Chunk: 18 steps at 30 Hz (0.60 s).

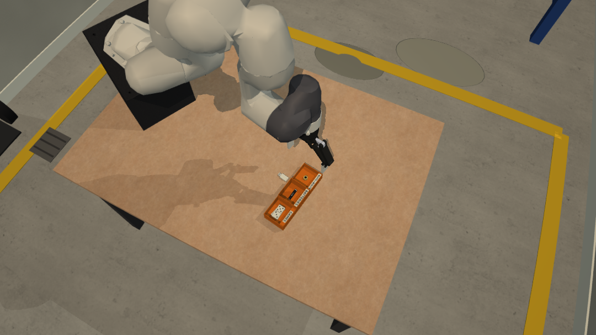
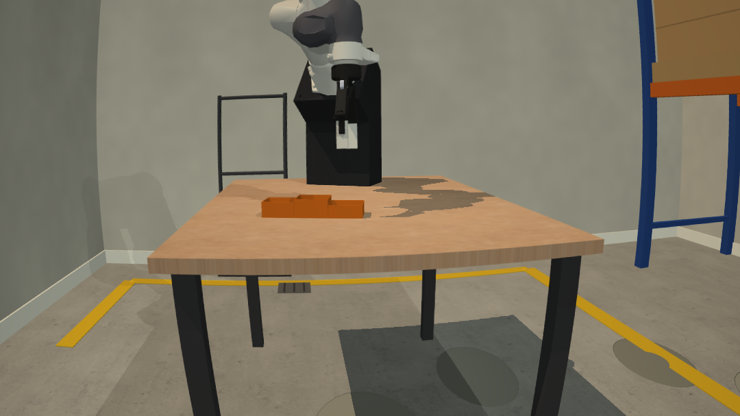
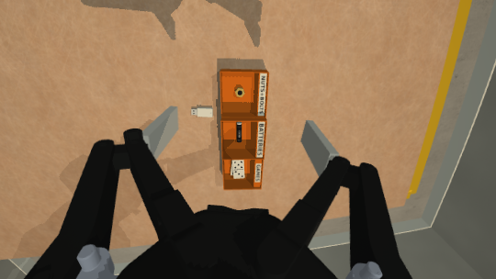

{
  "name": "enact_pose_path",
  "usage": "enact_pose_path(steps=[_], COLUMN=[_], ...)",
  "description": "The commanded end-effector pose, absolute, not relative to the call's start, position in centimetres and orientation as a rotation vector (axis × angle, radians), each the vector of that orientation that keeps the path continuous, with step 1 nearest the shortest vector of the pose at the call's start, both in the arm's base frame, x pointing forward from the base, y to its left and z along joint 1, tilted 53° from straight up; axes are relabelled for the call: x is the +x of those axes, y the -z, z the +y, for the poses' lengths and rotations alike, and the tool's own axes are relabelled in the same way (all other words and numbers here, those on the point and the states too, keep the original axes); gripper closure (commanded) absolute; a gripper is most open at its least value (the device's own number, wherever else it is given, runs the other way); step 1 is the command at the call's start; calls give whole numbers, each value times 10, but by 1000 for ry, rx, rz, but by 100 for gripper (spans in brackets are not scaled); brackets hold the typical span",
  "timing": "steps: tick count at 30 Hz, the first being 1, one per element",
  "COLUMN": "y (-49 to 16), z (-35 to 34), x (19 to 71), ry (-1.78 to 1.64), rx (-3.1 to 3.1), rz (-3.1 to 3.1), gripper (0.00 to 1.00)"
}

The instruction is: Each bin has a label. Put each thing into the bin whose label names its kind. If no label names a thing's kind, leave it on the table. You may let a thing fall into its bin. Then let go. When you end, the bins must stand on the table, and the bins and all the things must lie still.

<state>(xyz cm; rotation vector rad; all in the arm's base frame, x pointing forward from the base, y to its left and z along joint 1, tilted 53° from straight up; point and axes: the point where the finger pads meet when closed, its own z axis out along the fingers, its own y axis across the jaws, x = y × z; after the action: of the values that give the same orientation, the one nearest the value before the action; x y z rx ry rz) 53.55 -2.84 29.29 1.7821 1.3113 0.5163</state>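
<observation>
My fingers stand fully apart and hold nothing; in the wrist view one pad is at the left centre and the other at the right centre of the frame, with the row of bins between them and far below. The gripper hangs high over the bench, well apart from everything on it.

The bins run as one line from the top to the bottom of the wrist view. The NUTS+BOLTS bin holds a small brass nut, the BATTERIES bin holds a dark battery, and the GAMES bin holds a white die.

One thing is outside: a white USB stick, just left of the NUTS+BOLTS bin, its long axis across the frame. It lies to the right of the left finger. I judge no label names its kind, so it should stay there and the sorting looks finished.
</observation>
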Motion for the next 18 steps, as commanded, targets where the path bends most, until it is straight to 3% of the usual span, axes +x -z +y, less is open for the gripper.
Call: enact_pose_path(steps=[1,18], y=[-301,-321], z=[-28,-14], x=[527,503], ry=[-425,-425], rx=[1765,1765], rz=[1381,1381], gripper=[0,0])
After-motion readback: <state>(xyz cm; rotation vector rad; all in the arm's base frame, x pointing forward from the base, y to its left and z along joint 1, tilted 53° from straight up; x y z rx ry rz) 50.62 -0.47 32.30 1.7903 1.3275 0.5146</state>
